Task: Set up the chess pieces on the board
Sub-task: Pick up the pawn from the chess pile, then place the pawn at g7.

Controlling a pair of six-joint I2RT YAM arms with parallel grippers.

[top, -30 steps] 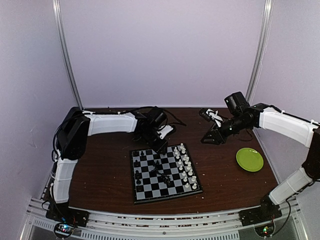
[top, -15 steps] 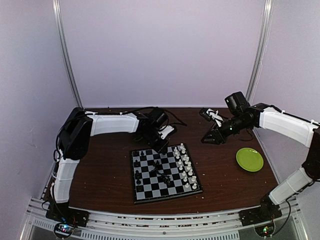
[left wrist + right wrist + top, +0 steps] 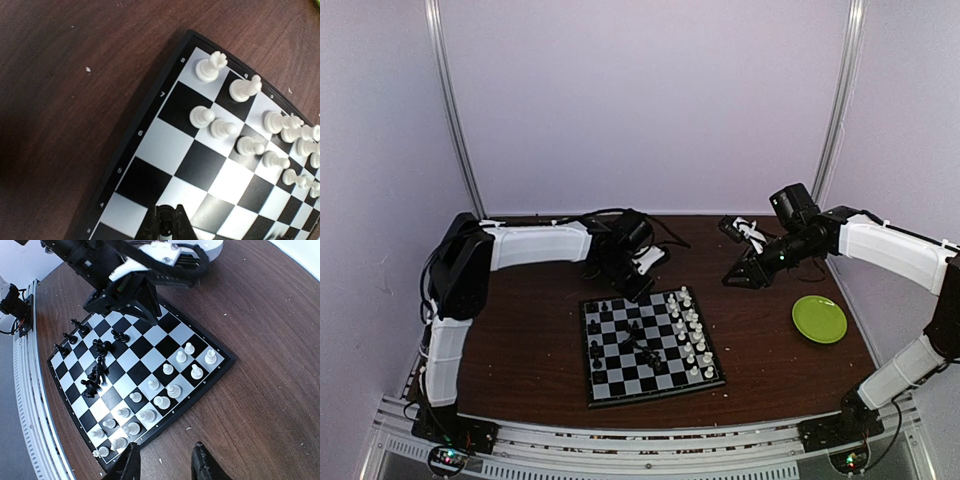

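The board (image 3: 620, 381) lies in the middle of the table (image 3: 520, 340). White pieces (image 3: 691, 335) stand in two rows on its right side; black pieces (image 3: 642, 347) are scattered over the middle and left, some tipped in a heap. Left tool (image 3: 639, 286) hangs over the far edge, fingers pinched together. Right tool (image 3: 165, 465) hovers off to the right, wide, empty

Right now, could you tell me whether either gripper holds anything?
The right gripper is open, holding nothing; whether the left gripper holds anything cannot be told.
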